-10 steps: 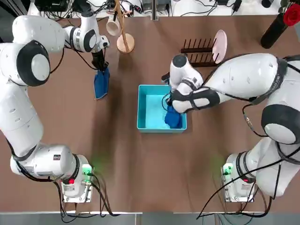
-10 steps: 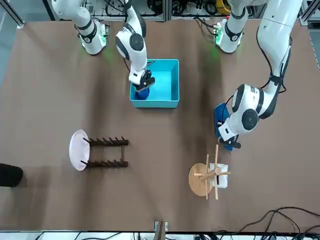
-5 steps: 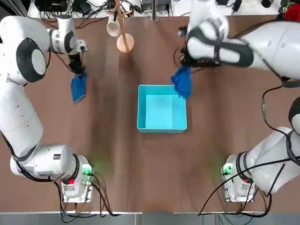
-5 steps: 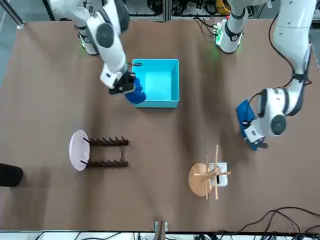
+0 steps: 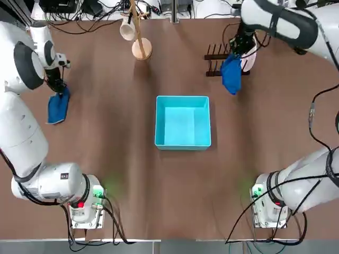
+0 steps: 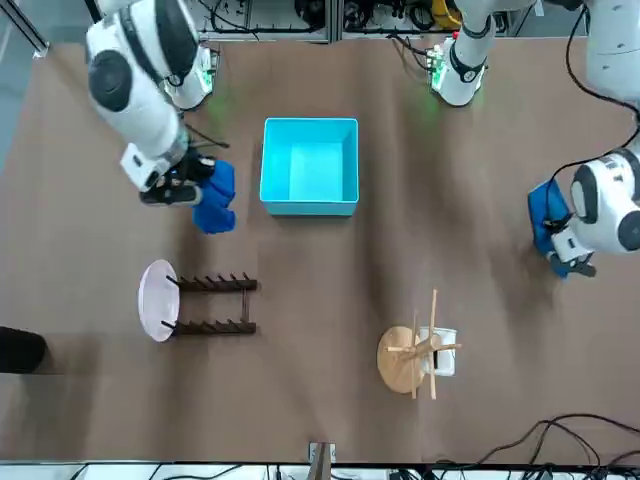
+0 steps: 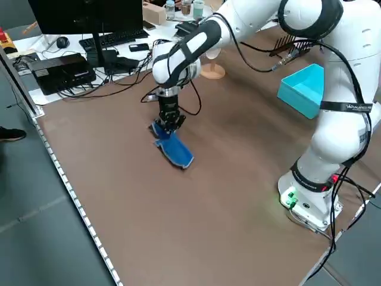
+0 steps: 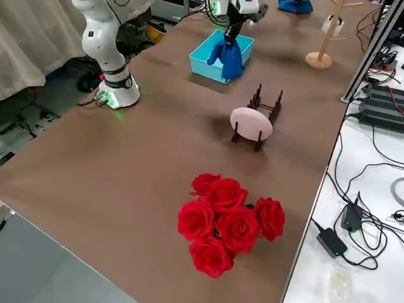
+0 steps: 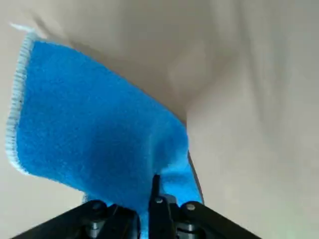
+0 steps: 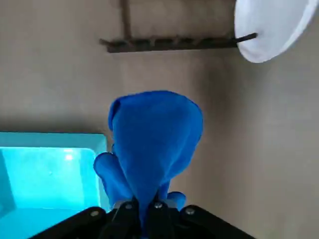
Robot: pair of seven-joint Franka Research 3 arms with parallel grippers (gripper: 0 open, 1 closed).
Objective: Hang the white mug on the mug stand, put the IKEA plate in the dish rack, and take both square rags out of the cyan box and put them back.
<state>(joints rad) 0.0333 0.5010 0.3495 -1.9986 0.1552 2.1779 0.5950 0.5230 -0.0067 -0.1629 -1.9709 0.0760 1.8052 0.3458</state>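
Grips one blue square rag (image 9: 99,124) in the left gripper (image 9: 144,206), closed tight on the cloth, well apart from the cyan box (image 5: 183,123) on its left. Pinches the other blue square rag (image 10: 154,134) in the right gripper (image 10: 144,206), also closed tight, beyond the cyan box to its right, near the dish rack (image 6: 215,328). Shows beyond the cyan box, at left, the white mug (image 8: 334,25) hanging on the mug stand (image 8: 324,47); at right, the white plate (image 6: 158,300) upright in the dish rack.
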